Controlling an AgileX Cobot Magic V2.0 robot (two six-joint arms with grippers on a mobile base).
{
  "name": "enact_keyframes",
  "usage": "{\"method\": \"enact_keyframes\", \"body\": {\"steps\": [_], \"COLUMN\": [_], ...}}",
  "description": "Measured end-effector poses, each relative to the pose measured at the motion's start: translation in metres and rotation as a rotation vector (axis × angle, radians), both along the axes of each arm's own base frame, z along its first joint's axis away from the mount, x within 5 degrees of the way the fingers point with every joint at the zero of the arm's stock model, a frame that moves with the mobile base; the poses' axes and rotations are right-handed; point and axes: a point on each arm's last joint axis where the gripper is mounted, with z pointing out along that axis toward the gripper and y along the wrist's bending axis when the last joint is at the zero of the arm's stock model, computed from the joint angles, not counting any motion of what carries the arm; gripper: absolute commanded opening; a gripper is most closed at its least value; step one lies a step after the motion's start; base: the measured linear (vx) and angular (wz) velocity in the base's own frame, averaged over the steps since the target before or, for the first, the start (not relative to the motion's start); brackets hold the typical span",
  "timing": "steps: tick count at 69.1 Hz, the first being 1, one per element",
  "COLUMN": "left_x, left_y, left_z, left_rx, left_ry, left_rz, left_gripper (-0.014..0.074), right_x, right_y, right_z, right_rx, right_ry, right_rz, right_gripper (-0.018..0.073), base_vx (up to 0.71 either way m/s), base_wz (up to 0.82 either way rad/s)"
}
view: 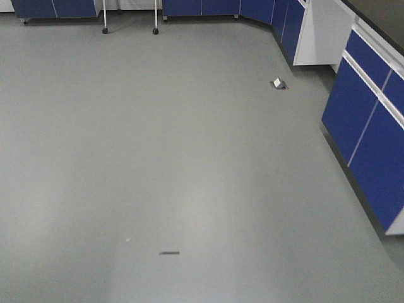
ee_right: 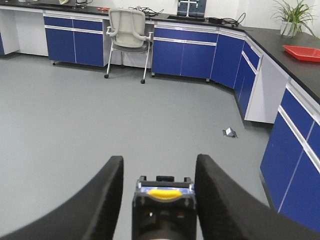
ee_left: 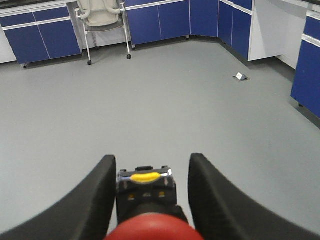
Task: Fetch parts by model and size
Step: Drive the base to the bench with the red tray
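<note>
Grey floor ran to the office chair (ee_left: 102,17). Facing that chair, the left gripper (ee_left: 152,159) bracketed a red-capped switch (ee_left: 152,229), the right gripper (ee_right: 159,159) a switch with a yellow piece at its far end, its cap out of view. Both pairs of jaws stood apart, each gripping its switch.

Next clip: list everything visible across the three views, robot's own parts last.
floor: one, grey, throughout
cabinets: many, blue, along the walls
chair: one, pale grey, at the far cabinets
floor socket: one, silver, near the cabinet corner
tray: one, red, on the black counter
plant: one, green, counter's far end
red-capped switch: one, dark base, yellow piece at far end
second switch: one, cap unseen, same yellow piece
left gripper: black, holding the red-capped switch
right gripper: black, holding the second switch
</note>
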Motion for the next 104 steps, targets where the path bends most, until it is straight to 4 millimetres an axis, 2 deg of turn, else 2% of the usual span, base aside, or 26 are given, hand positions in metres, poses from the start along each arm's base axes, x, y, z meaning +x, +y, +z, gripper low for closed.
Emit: {"method": "enact_keyframes", "body": {"steps": [104], "left_x": [0.0], "left_y": [0.0], "left_z": [0.0], "left_rx": [0.0], "left_ry": [0.0], "left_rz": [0.0], "left_gripper": [-0.0006], "right_x": [0.0], "right_y": [0.0], "right_z": [0.0], "right_rx": [0.0], "right_ry": [0.0], "right_rz": [0.0], "right_gripper": [-0.0005], "base_vx": [0.64], "base_wz": [0.0]}}
